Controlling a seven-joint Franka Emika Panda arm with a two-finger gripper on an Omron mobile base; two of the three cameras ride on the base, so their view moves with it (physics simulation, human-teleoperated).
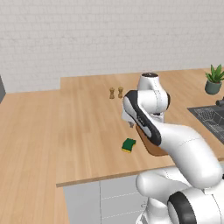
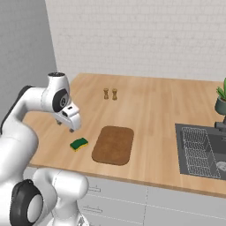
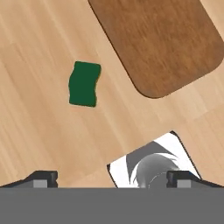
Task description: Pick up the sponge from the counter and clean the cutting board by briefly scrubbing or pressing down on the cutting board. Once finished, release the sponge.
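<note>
The sponge lies flat on the light wood counter, green side up, just left of the cutting board. In the left base view my arm covers most of the cutting board. My gripper hovers above the counter, a little behind and to the left of the sponge. It points down and is open, with nothing between its fingers. The sponge and the board do not touch.
Two small shakers stand further back on the counter. A dark sink with a rack sits to the right, and a potted plant behind it. The counter's front edge runs close to the sponge.
</note>
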